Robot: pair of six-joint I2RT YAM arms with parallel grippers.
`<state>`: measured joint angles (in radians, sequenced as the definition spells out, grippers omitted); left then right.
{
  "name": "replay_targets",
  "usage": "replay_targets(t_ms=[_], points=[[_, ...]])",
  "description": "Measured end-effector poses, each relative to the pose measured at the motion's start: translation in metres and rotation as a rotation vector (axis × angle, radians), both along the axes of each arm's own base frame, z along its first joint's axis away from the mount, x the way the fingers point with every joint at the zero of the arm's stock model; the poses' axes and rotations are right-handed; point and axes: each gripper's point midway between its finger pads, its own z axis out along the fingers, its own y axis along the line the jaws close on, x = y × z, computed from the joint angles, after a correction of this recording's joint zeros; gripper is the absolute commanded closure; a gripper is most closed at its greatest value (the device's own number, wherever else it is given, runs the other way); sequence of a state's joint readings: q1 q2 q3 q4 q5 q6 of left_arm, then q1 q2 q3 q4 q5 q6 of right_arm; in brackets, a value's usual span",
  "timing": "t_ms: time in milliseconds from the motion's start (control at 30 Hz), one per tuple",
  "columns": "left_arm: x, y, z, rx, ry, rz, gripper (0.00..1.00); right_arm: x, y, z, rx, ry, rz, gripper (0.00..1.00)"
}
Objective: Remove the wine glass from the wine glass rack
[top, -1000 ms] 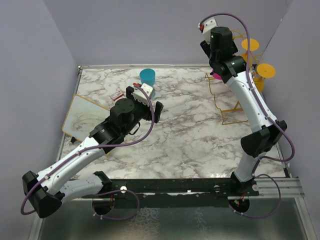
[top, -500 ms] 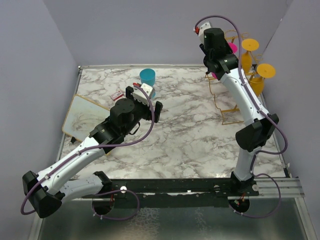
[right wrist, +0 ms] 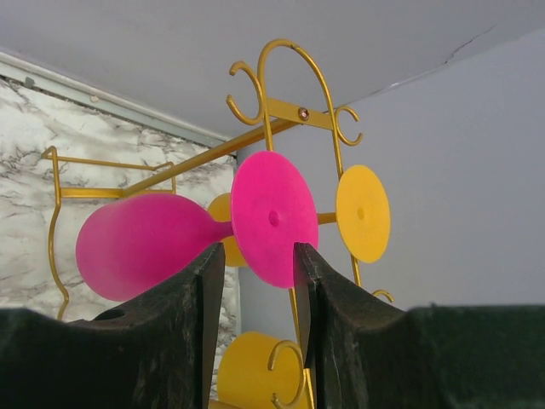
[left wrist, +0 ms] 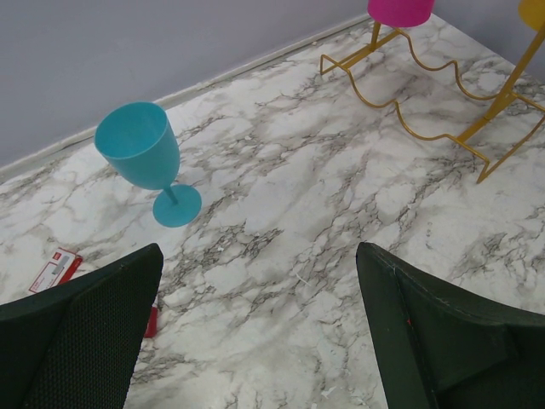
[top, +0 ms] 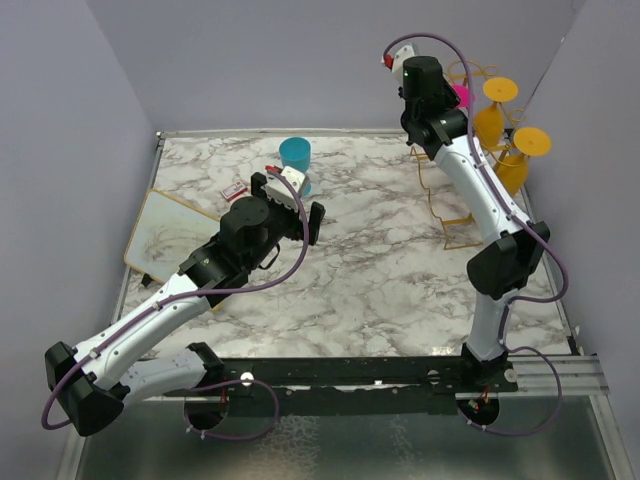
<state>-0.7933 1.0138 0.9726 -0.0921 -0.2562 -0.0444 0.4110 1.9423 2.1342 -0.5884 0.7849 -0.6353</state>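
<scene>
Fingers of the right arm point(right wrist: 170, 341) closing on the pink wine glass point(right wrist: 140, 243) near its foot, mid-frame, bowl tipped sideways to the left, before the gold wine glass rack point(right wrist: 298, 112). Fingers of the left arm point(left wrist: 77, 332) spread, empty, low in frame over the marble surface point(left wrist: 341, 221).

A blue glass point(top: 295, 153) stands upright on a marble table point(top: 380, 270) walled in pale grey-violet. Near it, toward the front left, lies a small red-and-white packet point(top: 234, 190). Farther out the same way, a marble-patterned tray point(top: 165, 235) with a gold rim rests at the table's left edge. Well to the glass's right hang two yellow glasses point(top: 500, 90), feet uppermost.
</scene>
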Motion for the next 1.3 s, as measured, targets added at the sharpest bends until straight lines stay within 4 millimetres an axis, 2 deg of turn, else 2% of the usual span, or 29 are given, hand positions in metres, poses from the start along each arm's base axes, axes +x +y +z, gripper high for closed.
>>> replay_targets(t_ms=[567,1100,1300], points=[[0.001,0.002,0.000,0.006,-0.004,0.008,0.01,0.012,-0.001,-0.013,-0.037,0.014,-0.014,0.72],[0.002,0.004,0.000,0.011,-0.008,0.020,0.01,0.016,-0.010,-0.009,-0.053,-0.008,-0.039,0.78],[0.002,0.004,0.000,0.011,-0.008,0.021,0.01,0.017,-0.010,-0.008,-0.059,-0.012,-0.036,0.87]])
